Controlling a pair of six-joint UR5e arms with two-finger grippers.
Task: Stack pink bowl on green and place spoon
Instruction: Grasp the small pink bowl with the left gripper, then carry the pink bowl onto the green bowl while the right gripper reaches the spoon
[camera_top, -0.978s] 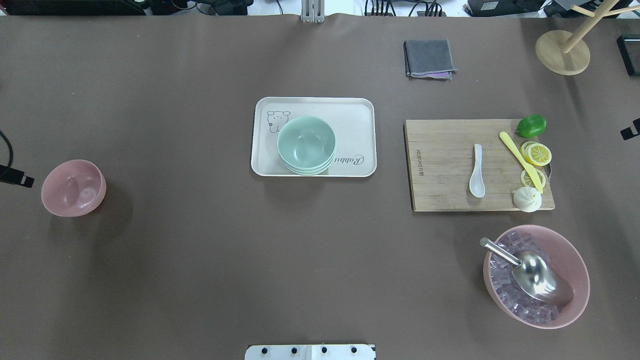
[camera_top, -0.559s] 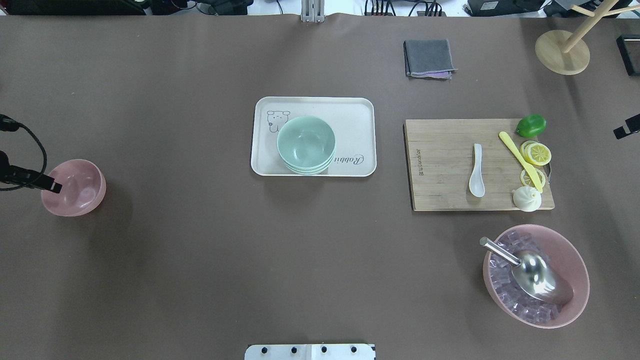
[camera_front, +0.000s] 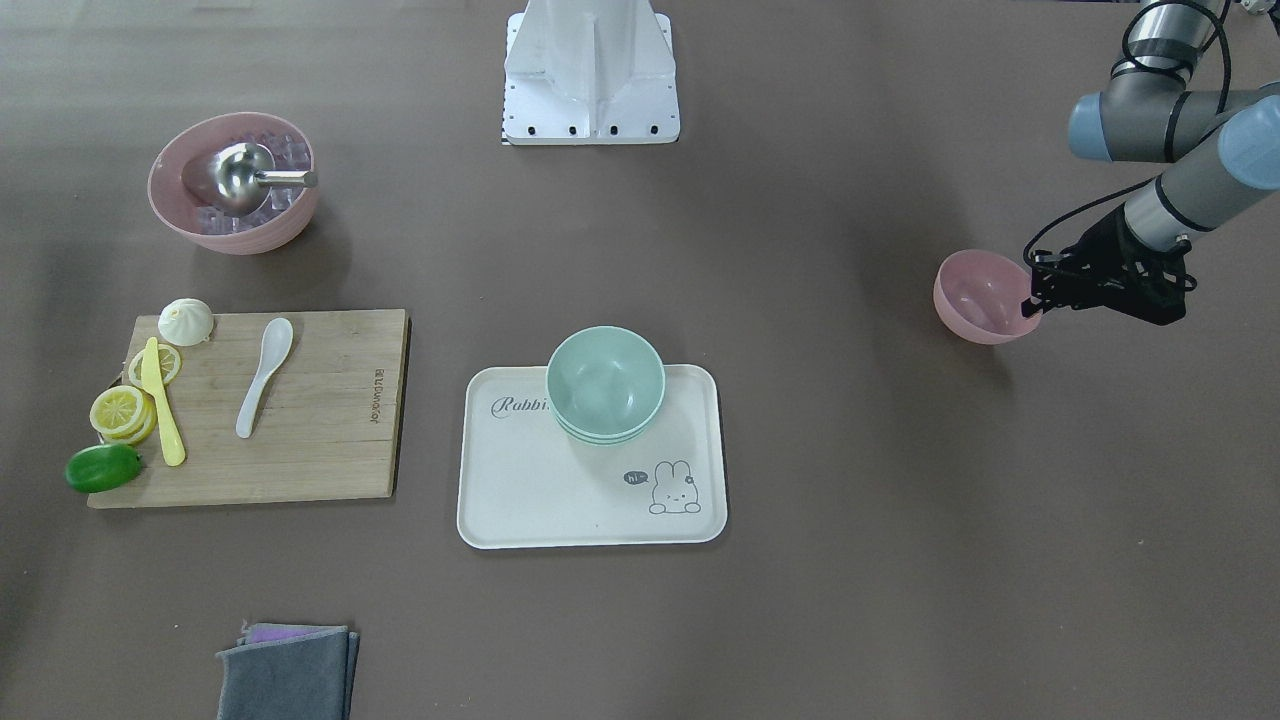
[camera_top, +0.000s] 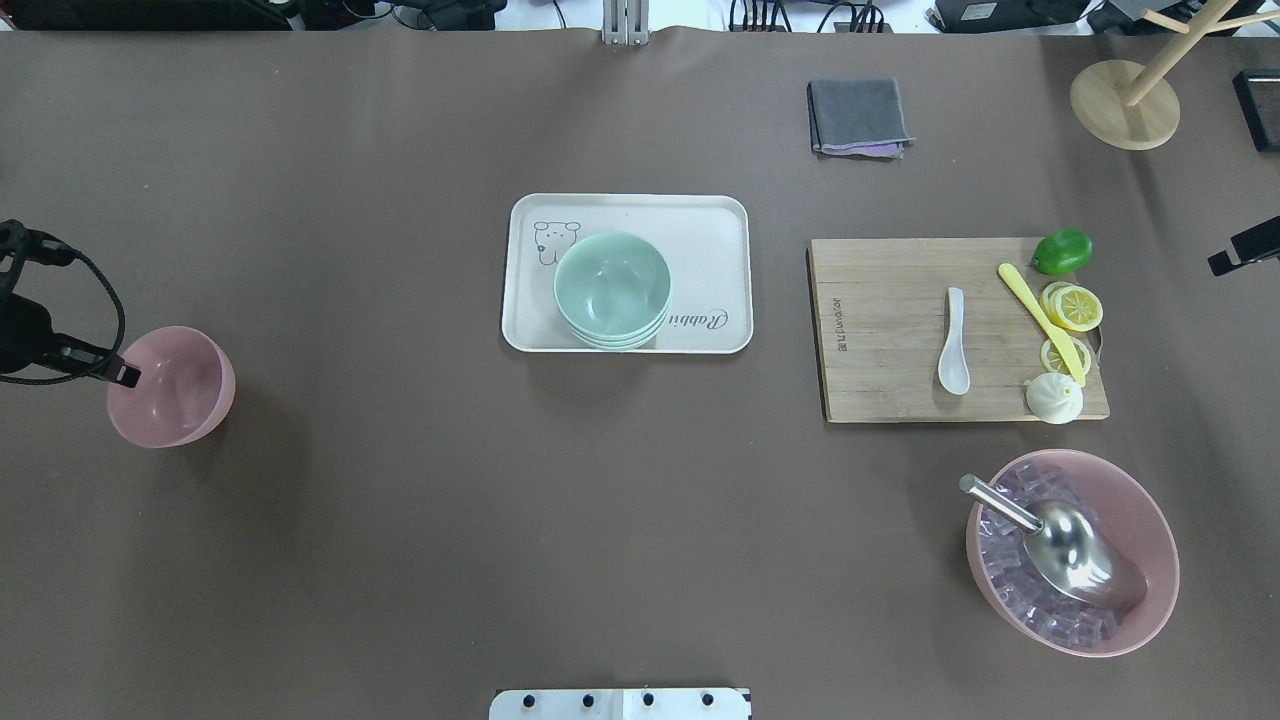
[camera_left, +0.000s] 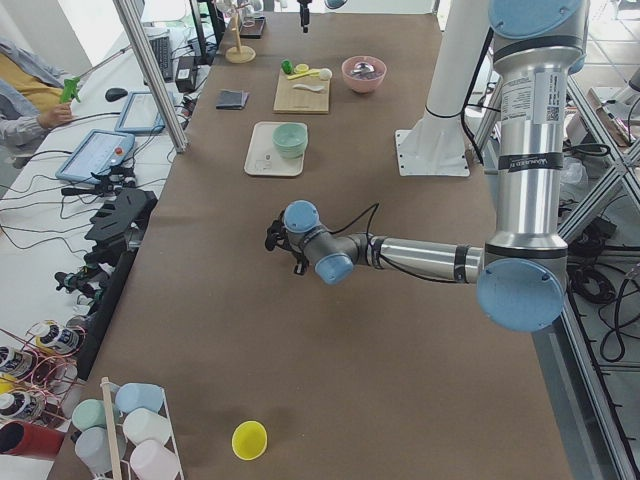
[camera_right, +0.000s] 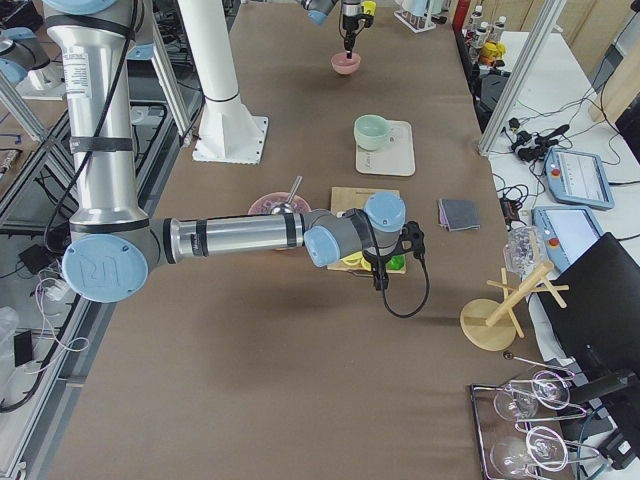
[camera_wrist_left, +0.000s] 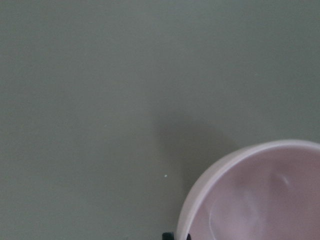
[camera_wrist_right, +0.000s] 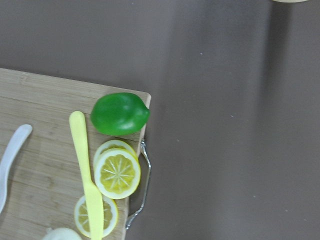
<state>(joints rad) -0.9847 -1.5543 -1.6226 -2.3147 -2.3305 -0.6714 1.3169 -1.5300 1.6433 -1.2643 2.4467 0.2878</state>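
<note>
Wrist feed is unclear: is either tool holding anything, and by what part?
Left tool pinches the pink bowl by its rim, on the arm's side. Right tool: holding nothing.

— Light on your worktop (camera_top: 400, 550)?
— Even, diffuse, from overhead. Mid-bright, no hard edges. A soft shadow pools just beside the pink bowl (camera_top: 180, 395), toward the overhead view's lower right.
— Glare?
— Small white highlights on the metal scoop (camera_top: 1075, 555). The strip beyond the far edge is blown white.
— Focus?
— Your left wrist view is soft with a grey-green cast, and the bowl rim is blurred. The right wrist view is crisp: lime (camera_wrist_right: 120, 114) sharp, broad faint shadow bands on the worktop. In the side views, uprights lean near the edges.
</note>
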